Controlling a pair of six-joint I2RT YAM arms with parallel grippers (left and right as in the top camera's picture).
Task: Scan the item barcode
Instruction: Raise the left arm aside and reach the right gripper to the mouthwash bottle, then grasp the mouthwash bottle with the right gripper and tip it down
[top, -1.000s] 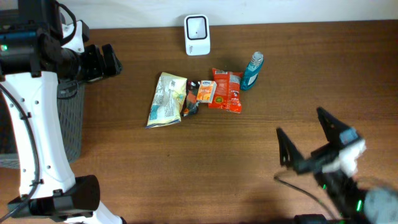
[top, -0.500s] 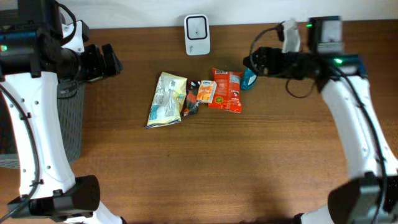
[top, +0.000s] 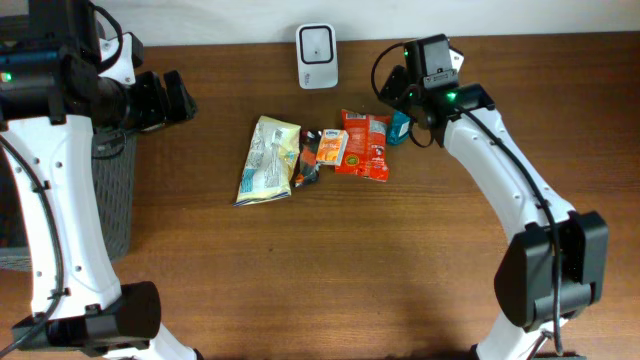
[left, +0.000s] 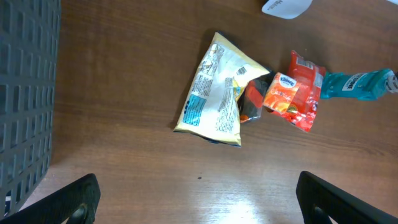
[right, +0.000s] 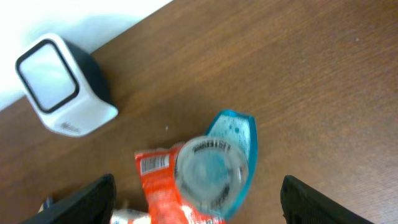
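Observation:
A teal bottle (top: 400, 126) with a clear cap lies at the right end of a row of items. The right wrist view looks down on that bottle (right: 216, 169). My right gripper (top: 398, 100) hovers over it, open (right: 199, 202), with a gap on each side. A red packet (top: 365, 144) with a barcode (right: 154, 164) touches the bottle's left side. The white scanner (top: 317, 55) stands at the table's back edge. My left gripper (top: 185, 98) is open far to the left, holding nothing (left: 199, 211).
An orange tissue pack (top: 330, 148), a small dark item (top: 308, 160) and a yellow-green packet (top: 268, 160) continue the row leftwards. A grey mesh basket (top: 110, 190) stands on the table's left end. Bare wood spans the table's front half.
The right arm swung from the front right of the table to the back and now sits over the teal bottle, its jaws slightly narrower. The left arm has not moved.

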